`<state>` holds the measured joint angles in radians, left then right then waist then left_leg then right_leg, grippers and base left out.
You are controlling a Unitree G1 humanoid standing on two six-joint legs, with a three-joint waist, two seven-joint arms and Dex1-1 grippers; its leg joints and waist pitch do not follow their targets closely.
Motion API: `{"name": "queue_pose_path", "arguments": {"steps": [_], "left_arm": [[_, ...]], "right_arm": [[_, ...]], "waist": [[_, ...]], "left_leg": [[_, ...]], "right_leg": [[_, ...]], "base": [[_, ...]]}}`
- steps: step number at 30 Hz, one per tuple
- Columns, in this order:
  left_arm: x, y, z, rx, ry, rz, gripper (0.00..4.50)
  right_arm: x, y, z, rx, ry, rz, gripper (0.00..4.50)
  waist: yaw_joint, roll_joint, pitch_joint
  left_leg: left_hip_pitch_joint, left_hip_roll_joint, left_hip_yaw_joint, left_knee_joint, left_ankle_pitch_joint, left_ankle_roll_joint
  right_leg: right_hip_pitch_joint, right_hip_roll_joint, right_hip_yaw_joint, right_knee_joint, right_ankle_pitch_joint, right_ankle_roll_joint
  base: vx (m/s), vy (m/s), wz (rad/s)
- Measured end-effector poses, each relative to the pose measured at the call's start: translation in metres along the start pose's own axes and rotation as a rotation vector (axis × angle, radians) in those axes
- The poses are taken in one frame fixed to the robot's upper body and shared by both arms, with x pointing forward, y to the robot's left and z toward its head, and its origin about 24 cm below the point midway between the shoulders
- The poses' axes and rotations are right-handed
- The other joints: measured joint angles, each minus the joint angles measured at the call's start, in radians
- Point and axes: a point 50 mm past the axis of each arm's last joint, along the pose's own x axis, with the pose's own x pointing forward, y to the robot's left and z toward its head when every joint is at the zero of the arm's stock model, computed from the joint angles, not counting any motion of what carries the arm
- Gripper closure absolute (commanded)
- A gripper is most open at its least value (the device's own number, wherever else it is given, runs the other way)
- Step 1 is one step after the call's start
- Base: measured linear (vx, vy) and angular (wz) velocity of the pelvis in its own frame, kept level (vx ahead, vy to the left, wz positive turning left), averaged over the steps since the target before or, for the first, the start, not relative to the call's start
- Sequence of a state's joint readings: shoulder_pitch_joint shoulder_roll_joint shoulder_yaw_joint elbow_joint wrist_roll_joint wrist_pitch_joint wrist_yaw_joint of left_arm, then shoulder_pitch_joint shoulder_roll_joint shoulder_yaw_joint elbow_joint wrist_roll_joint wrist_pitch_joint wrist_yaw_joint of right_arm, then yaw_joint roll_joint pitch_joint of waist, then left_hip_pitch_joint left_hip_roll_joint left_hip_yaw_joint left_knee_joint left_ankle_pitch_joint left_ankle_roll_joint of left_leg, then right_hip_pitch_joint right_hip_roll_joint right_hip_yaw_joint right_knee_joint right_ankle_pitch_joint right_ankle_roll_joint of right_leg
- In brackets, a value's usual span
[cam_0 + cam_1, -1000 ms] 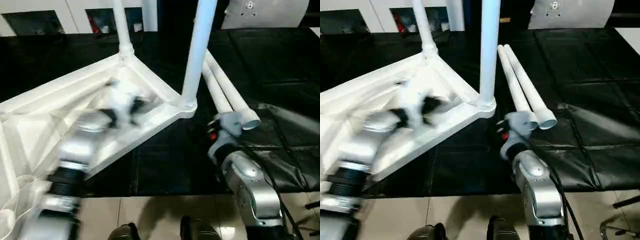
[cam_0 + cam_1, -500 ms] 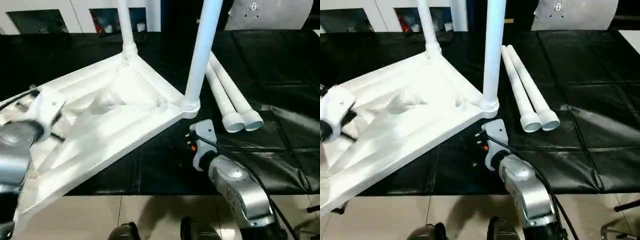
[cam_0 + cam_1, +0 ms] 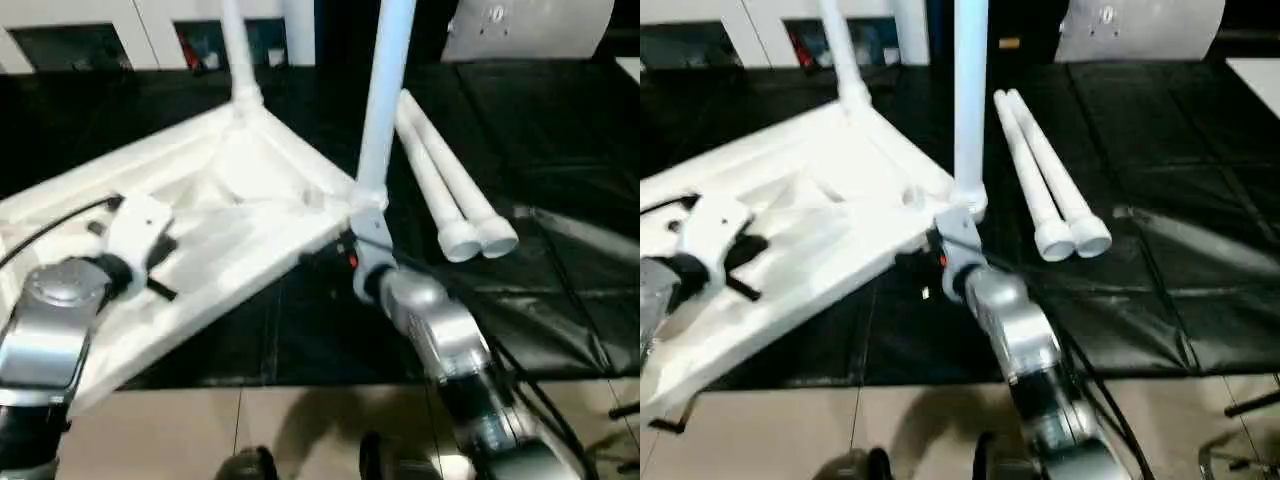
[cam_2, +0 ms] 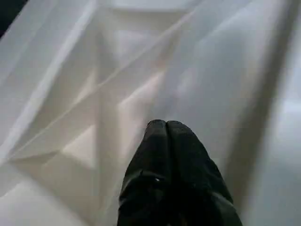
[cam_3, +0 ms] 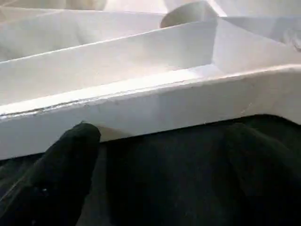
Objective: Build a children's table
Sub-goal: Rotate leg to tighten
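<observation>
Left eye view: the table top [image 3: 200, 220] is being seen upside down on the black mat [image 3: 560, 140], ribbed underside facing up, and two legs [image 3: 385, 90] are already standing upright in its far and near-right corner sockets. Two loose legs [image 3: 445, 180] are lying side by side on the mat just to the right of the top, long axes running from far to near, open wide ends pointing toward the robot. The right gripper [image 5: 155, 155] is being held with its fingers spread nearly to full width and nothing between them; in the right wrist view, the top's outer edge wall is lying straight ahead of the fingertips, running crosswise to them, with one finger [image 5: 70, 155] close against the wall. Contact cannot be confirmed. The left gripper [image 4: 165, 129] is being held fully closed and empty above the cross-braced ribs of the underside, clear of them as far as can be judged. The right arm is judged the nearer one to the loose legs, which are lying to its right; any pickup would likely be made across a leg's long axis, near its wide end.
</observation>
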<state>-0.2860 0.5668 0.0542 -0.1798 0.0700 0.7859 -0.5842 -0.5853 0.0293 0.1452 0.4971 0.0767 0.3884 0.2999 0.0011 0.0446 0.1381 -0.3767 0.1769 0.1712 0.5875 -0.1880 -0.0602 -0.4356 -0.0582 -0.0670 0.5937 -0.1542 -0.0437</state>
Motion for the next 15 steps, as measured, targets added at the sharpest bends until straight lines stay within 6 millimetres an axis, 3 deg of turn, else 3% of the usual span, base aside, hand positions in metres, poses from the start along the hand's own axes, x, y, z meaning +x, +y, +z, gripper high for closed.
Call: {"name": "queue_pose_path", "arguments": {"steps": [3, 8, 10, 14, 15], "left_arm": [[0.004, -0.009, 0.010, -0.045, -0.061, -0.059, 4.46], [0.005, -0.022, 0.027, -0.071, -0.146, -0.142, 4.46], [0.004, -0.025, 0.029, -0.076, -0.155, -0.160, 4.46], [0.000, -0.026, 0.030, -0.066, -0.174, -0.131, 4.46], [-0.001, -0.025, 0.030, -0.088, -0.185, -0.118, 4.16]], "right_arm": [[0.015, -0.015, 0.016, 0.021, -0.055, -0.089, 0.00], [0.019, -0.031, 0.069, 0.003, -0.249, -0.174, 0.00], [0.018, -0.033, 0.071, 0.001, -0.267, -0.167, 0.00], [0.011, -0.038, 0.052, -0.006, -0.246, -0.111, 0.00], [0.009, -0.038, 0.048, -0.005, -0.243, -0.097, 0.00]], "waist": [[0.001, 0.002, 0.001], [0.002, 0.000, 0.000], [0.003, 0.000, 0.000], [0.005, 0.000, 0.000], [0.005, 0.000, 0.000]], "left_leg": [[0.000, 0.001, 0.000, 0.004, 0.001, -0.002], [0.000, 0.001, 0.000, 0.005, 0.002, -0.002], [-0.002, 0.001, 0.000, 0.004, 0.003, 0.001], [-0.008, 0.001, -0.001, 0.005, 0.005, 0.006], [-0.009, 0.001, -0.001, 0.006, 0.005, 0.007]], "right_leg": [[0.000, 0.000, 0.000, 0.003, 0.002, -0.003], [0.001, 0.000, 0.000, 0.003, 0.003, -0.005], [0.000, 0.000, -0.001, 0.002, 0.003, -0.004], [-0.004, 0.000, -0.002, 0.002, 0.003, -0.004], [-0.004, 0.000, -0.002, 0.002, 0.003, -0.004]], "base": [[0.000, 0.000, 0.00], [0.000, 0.000, 0.00], [0.000, 0.000, 0.00], [0.000, 0.000, 0.00], [0.000, 0.000, 0.00]]}}
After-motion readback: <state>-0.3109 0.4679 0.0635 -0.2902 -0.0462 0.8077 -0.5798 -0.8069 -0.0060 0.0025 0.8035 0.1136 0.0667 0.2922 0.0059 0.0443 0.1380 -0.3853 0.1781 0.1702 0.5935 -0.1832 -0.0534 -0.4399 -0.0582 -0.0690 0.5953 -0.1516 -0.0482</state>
